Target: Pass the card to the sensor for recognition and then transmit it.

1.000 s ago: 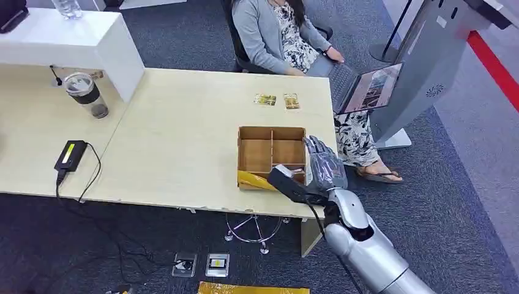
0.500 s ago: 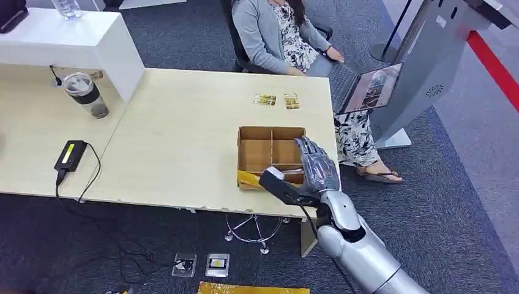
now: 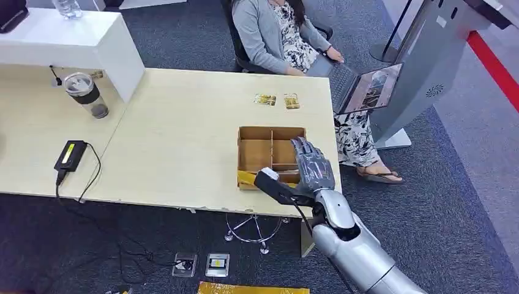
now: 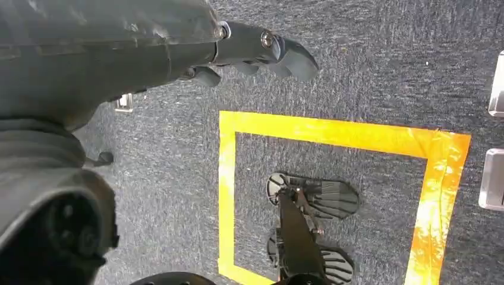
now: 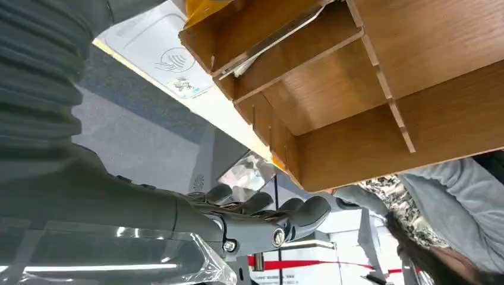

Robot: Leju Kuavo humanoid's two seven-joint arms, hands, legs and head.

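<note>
Fingers (image 3: 308, 154) of the right hand (image 3: 313, 166) are stretched out and a little apart, holding nothing, above the right edge of the box (image 3: 271, 157), over its far right compartment. In the right wrist view the same fingers (image 5: 297, 212) lie side by side, straight, clear of the box (image 5: 380, 89), and a card (image 5: 273, 41) leans at a slant inside one compartment, resting against a divider. The box is wooden, split into four compartments, and sits on the pale surface (image 3: 177, 135) near its front right corner; a yellow piece (image 3: 252, 179) lies at its near left corner. Two small cards (image 3: 277, 100) lie flat on the surface beyond the box, side by side and well apart from it. Whether the sensor shows in the head view, I cannot tell. The left hand (image 4: 178, 41) hangs over the carpet, its fingers (image 4: 279, 50) stretched out with nothing in them, above a square of yellow tape (image 4: 333, 133) on the floor. A person (image 3: 275, 33) sits at the far side of the surface with a laptop (image 3: 364, 86). A tumbler (image 3: 85, 95) stands at the far left, and a black adapter (image 3: 70, 154) with its cable lies nearer the front edge. A grey kiosk (image 3: 428, 67) stands on the right.
</note>
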